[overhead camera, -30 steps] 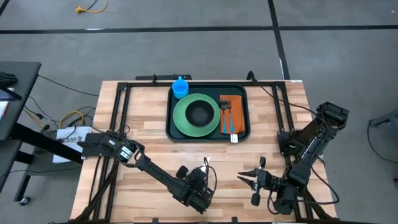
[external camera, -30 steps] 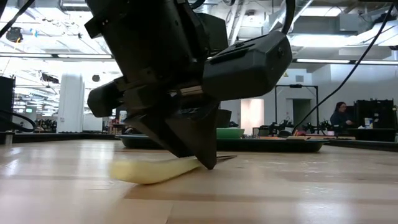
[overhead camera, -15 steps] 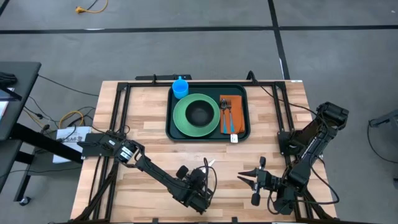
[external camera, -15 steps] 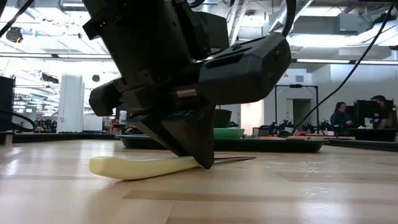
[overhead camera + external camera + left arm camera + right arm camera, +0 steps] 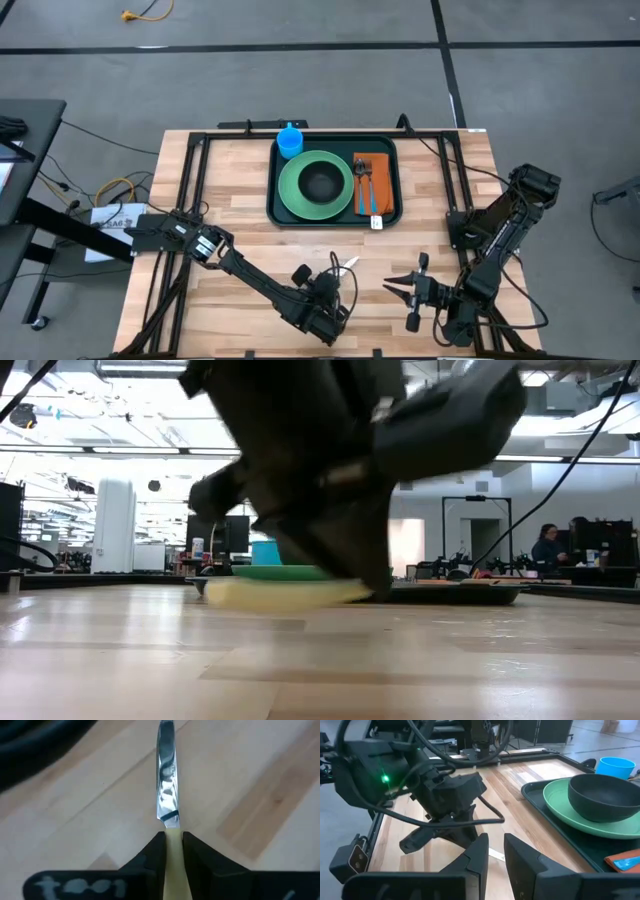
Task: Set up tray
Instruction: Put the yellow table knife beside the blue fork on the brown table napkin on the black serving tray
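My left gripper (image 5: 336,280) is low over the table's near side, shut on a knife (image 5: 166,775) with a pale yellow handle and a shiny blade. In the low view the knife (image 5: 280,595) floats above the wood. The dark green tray (image 5: 385,218) sits at the far middle of the table. It holds a light-green plate (image 5: 292,190) with a dark bowl (image 5: 320,182), a blue cup (image 5: 290,141), and an orange napkin (image 5: 371,197) with cutlery on it. My right gripper (image 5: 397,290) waits open near the table's near right edge, touching nothing. My left gripper pinches the knife's yellow handle (image 5: 173,851) between its two fingers, just behind where the blade starts. The fingers (image 5: 370,575) come from above, slanting down, and lie along the knife. The knife is lifted clear of the table, roughly level, with its blade (image 5: 348,263) pointing toward the tray.
Bare wooden tabletop (image 5: 240,220) lies between the grippers and the tray. A black metal frame (image 5: 195,190) runs along the left, right and far sides of the table. One person sits at a desk in the room behind (image 5: 548,548).
My left gripper has risen and drifted slightly toward the table's right, staying shut on the knife. The knife, which lay tilted with its handle end on the wood, is now lifted clear and hangs about level.
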{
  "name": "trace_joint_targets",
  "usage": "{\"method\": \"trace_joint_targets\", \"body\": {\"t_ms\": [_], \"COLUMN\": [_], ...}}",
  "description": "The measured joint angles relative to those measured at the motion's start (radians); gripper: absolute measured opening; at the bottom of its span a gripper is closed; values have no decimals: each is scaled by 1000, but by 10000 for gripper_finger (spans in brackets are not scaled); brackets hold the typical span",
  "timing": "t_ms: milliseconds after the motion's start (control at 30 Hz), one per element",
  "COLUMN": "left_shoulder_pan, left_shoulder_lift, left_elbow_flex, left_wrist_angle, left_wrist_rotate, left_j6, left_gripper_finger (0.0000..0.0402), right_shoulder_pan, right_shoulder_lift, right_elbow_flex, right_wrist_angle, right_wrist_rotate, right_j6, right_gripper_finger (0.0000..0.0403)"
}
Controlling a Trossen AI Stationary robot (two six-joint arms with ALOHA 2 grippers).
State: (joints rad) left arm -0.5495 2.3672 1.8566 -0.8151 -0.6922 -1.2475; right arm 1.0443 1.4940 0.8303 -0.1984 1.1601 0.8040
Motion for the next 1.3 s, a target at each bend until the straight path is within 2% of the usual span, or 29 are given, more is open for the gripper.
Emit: {"method": "trace_joint_targets", "body": {"t_ms": [333,600,767,967,1133,1300], "left_shoulder_pan": [-1,-3,-8,-15,-29,-53], "left_shoulder_lift": [-2,-4,-4,-5,-6,-6], "left_elbow_flex": [88,104,104,104,104,104], "left_wrist_angle": [1,3,3,3,3,3], "left_wrist_rotate": [-173,-360,-477,-568,-635,-695], "left_j6": [172,299,343,391,433,488], "left_gripper_finger": [38,36,36,36,36,36], "right_shoulder_pan": [49,47,32,-5,-28,-41], "right_shoulder_lift": [0,0,0,0,0,-5], "right_elbow_flex": [0,0,0,0,0,0], "right_wrist_angle": [31,28,29,29,30,30], "right_wrist_rotate": [76,69,69,69,68,68], "right_j6": [13,112,113,112,23,-144], "right_gripper_finger": [56,56,56,56,56,56]}}
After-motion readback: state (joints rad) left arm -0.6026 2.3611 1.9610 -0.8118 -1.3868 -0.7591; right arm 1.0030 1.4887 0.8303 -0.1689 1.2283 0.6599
